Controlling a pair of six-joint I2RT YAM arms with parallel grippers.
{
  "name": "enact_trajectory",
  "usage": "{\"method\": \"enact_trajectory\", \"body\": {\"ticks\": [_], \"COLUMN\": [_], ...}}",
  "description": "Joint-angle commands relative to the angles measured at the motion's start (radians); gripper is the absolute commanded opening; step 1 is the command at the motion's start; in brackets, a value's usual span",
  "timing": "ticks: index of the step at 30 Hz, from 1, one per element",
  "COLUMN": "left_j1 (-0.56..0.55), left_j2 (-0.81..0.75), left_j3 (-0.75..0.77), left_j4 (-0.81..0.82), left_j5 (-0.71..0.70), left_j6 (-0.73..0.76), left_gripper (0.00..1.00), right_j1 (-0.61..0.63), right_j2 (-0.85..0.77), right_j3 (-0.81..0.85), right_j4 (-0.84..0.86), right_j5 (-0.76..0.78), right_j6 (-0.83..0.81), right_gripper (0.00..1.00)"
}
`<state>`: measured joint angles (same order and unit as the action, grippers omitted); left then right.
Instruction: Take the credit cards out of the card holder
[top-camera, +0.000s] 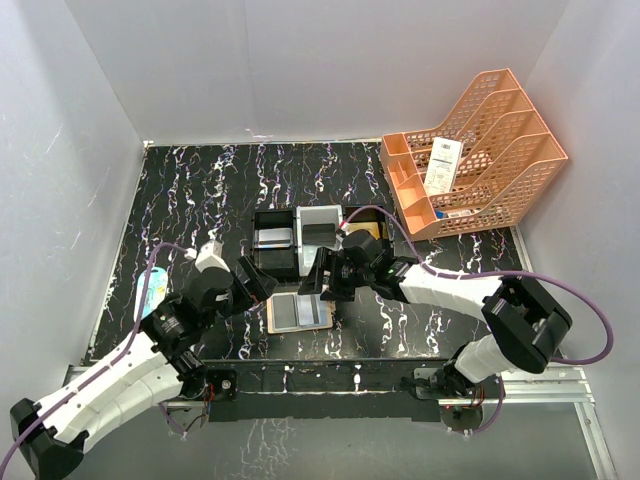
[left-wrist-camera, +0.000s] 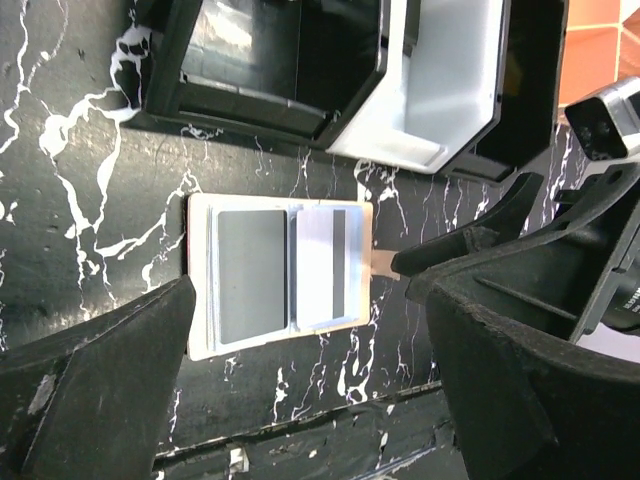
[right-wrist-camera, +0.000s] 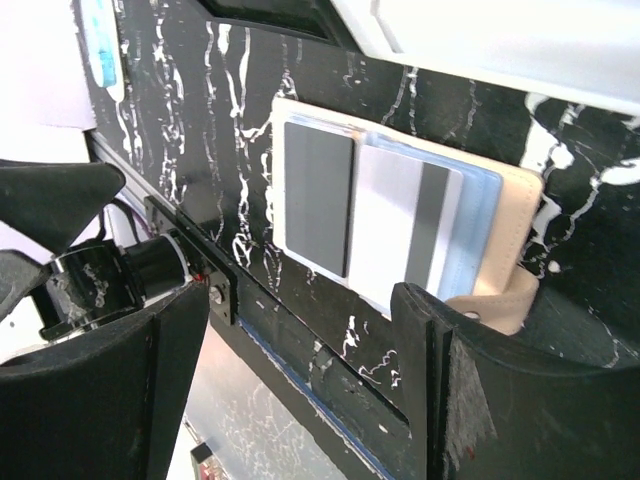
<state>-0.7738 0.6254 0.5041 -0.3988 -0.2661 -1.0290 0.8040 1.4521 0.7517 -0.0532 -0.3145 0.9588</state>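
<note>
Fingers of the right gripper (right-wrist-camera: 300, 305) and left gripper (left-wrist-camera: 300, 295), both pairs spread and empty, hang above the open card holder (right-wrist-camera: 518, 225) lying flat between them, credit cards (right-wrist-camera: 318, 195) in its slots, so pulling one seems next, which needs a card edge pinched.

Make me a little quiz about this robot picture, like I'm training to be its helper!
1. True or false: the wallet lies open on the table.
2. Where is the white receipt? A) in the wallet B) in the orange rack C) flat on the table
3. Fill in: the left gripper and the right gripper are both ____ (open or shut).

Key: 1 true; 2 B; 3 open.
</note>
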Motion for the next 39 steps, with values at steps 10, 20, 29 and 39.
{"method": "enact_trajectory", "body": {"ticks": [10, 20, 29, 39], "left_j1": [0.000, 0.001, 0.001, 0.001], "left_j2": [-0.020, 0.142, 0.285, 0.441], "left_j3": [-0.049, -0.070, -0.104, -0.141], "left_j4": [0.127, 0.306, 0.435, 0.540], "left_j5": [0.024, 0.212, 0.308, 0.373], "left_j6": [0.009, 0.029, 0.001, -0.030], "left_gripper": [0.99, 0.91, 0.84, 0.69], "right_j1": [0.003, 0.003, 0.003, 0.003], "right_j2": [0.017, 0.059, 0.109, 0.132], "right_j3": [-0.004, -0.019, -0.035, -0.063], "right_j4": [0.155, 0.076, 0.070, 0.049], "right_j5": [-0.013, 0.044, 0.022, 0.048], "right_j6": [-0.040, 0.007, 0.009, 0.015], "right_gripper": [0.70, 0.58, 0.43, 0.31]}}
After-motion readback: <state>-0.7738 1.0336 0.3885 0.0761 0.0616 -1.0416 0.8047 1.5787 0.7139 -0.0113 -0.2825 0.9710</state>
